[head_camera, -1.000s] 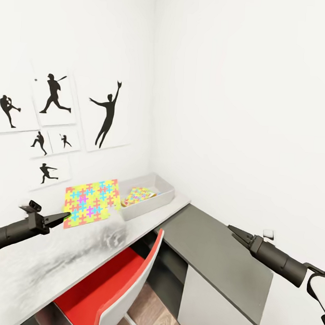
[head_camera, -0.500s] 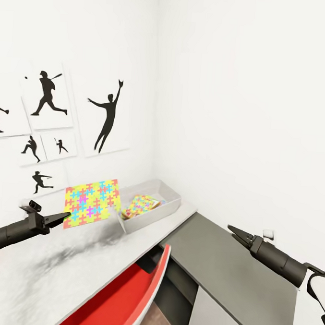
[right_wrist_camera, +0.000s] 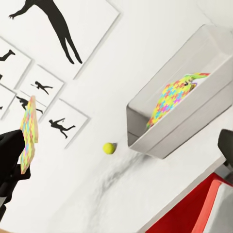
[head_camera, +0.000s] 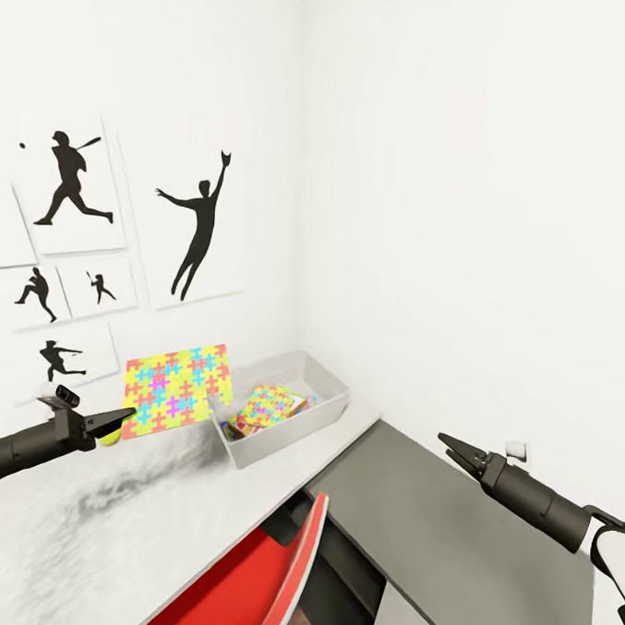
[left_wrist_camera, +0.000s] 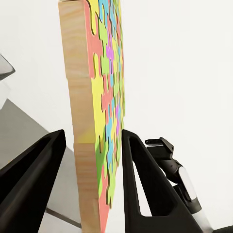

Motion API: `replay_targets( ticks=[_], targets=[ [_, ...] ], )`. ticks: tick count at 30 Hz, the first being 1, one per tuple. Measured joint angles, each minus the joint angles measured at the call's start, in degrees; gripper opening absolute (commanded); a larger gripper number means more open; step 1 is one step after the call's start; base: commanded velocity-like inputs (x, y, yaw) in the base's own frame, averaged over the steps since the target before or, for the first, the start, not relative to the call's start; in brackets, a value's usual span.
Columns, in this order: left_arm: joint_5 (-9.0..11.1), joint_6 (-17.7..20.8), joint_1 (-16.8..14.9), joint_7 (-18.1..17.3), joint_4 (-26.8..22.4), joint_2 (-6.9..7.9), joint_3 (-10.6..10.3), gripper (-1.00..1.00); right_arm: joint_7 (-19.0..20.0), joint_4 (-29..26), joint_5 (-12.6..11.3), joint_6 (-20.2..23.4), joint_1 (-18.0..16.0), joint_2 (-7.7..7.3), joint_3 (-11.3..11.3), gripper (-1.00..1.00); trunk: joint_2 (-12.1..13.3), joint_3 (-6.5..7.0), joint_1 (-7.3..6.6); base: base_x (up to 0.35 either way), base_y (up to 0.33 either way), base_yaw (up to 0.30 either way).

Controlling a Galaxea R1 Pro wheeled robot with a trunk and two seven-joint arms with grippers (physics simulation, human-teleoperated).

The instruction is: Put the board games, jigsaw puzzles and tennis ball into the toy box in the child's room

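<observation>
Head view: tennis ball [head_camera: 111, 437] (half-hidden)

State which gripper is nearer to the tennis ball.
Left. The left gripper, holding a puzzle, hangs just above the ball on the table. The right gripper is far across, beyond the toy box, over the dark cabinet.

No readable text or numbers anywhere; the wall posters [head_camera: 75, 270] carry only black silhouettes, seemingly unlabelled.
</observation>
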Motion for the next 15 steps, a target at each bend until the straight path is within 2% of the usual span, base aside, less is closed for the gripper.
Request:
replay_targets(
  ticks=[5, 9, 15],
  targets=[
    [0.02, 0.0, 0.0, 0.0, 0.0, -0.01, 0.01, -1.0, 0.05, 0.0, -0.04, 0.0, 0.0, 0.0, 0.04, 1.0, -0.01, 0.0, 0.01, 0.035, 0.006, 0.0],
    [0.02, -0.07, 0.0, 0.0, 0.01, -0.07, -0.03, -1.0, 0.05, -0.01, -0.04, 0.0, 0.0, 0.0, 0.05, 1.0, -0.01, 0.0, -0.01, 0.167, -0.025, 0.009],
    [0.08, -0.09, 0.01, 0.0, 0.0, -0.1, -0.02, -1.0, 0.05, 0.0, -0.04, 0.0, 0.0, 0.0, 0.06, 1.0, 0.0, -0.06, 0.01, 0.06, -0.025, 0.062]
  ],
)
